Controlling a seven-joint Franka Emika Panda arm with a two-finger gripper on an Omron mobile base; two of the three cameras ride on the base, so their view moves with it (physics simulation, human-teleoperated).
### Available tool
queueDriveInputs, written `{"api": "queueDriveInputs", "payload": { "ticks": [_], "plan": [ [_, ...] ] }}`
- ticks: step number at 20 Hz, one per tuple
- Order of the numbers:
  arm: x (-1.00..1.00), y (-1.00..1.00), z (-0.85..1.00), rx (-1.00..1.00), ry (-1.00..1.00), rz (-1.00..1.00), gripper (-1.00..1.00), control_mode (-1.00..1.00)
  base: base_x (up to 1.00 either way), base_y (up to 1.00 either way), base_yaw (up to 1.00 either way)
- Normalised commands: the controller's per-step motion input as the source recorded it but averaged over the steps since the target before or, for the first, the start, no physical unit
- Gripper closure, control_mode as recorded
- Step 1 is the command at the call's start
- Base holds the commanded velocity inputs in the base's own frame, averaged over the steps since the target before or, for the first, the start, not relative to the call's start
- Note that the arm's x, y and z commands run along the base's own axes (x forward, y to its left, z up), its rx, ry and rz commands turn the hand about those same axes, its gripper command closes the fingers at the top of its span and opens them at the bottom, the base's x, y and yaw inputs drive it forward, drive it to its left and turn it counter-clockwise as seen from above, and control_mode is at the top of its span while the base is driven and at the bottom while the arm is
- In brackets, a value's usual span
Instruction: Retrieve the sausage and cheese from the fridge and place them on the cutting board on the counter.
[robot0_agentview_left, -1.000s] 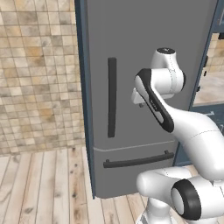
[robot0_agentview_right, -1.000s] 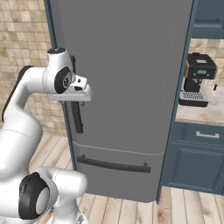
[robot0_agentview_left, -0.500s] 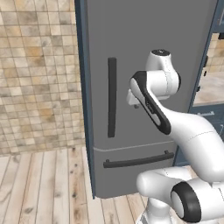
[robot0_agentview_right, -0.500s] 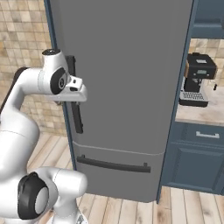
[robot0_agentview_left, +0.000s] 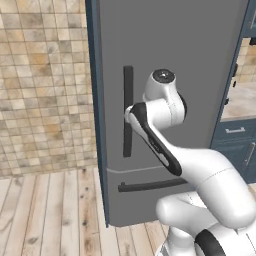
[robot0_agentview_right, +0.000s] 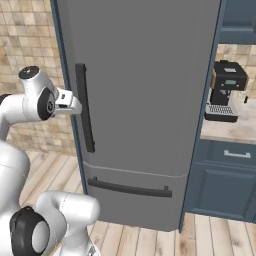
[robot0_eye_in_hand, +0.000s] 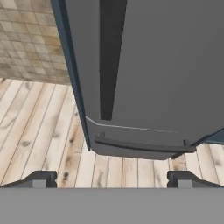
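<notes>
Left base view: I see the fridge (robot0_agentview_left: 170, 75) filling the centre and upper right of the frame, its door shut, with the long dark vertical handle (robot0_agentview_left: 128, 111) at centre and a horizontal drawer bar (robot0_agentview_left: 150, 185) below it. My arm's white wrist sits directly in front of the handle's middle, covering part of it.

Right base view: the gripper (robot0_agentview_right: 75, 106) lies at centre left, just beside the vertical handle (robot0_agentview_right: 85, 114); I cannot tell whether it touches. At upper right a dark coffee machine (robot0_agentview_right: 225, 91) stands on the beige counter (robot0_agentview_right: 235, 131), over dark blue cabinet fronts (robot0_agentview_right: 225, 180). Nothing lies between the gripper and the fridge door.

Hand view: the two dark fingertips (robot0_eye_in_hand: 40, 178) rise far apart at the bottom corners, so the jaws are spread wide and pinch nothing. The handle (robot0_eye_in_hand: 111, 57) runs down the upper centre, the drawer bar (robot0_eye_in_hand: 144, 146) crosses lower centre.

Surroundings: tan tiled wall (robot0_agentview_left: 45, 85) at left; pale wood plank floor (robot0_agentview_left: 55, 215) along the bottom.
</notes>
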Motion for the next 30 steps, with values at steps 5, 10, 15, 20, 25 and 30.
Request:
{"api": "queueDriveInputs", "payload": {
  "ticks": [5, 10, 15, 20, 25, 30],
  "plan": [
    [0.26, -0.01, 0.0, 0.0, -0.02, 0.0, -1.0, -1.0, 0.0, 0.0, 0.0],
    [0.19, -0.07, -0.03, 0.0, -0.01, 0.0, -1.0, -1.0, 0.0, 0.0, 0.0],
    [0.33, 0.0, -0.13, 0.01, -0.03, 0.0, -1.0, -1.0, 0.0, 0.0, 0.0],
    [0.34, 0.0, -0.23, 0.05, -0.04, 0.0, -1.0, -1.0, 0.0, 0.0, 0.0],
    [0.24, 0.07, -0.11, 0.03, -0.02, 0.0, -1.0, -1.0, 0.0, 0.0, 0.0],
    [0.34, 0.21, -0.01, 0.0, -0.09, 0.0, -1.0, -1.0, 0.0, 0.0, 0.0]
  ]
}}
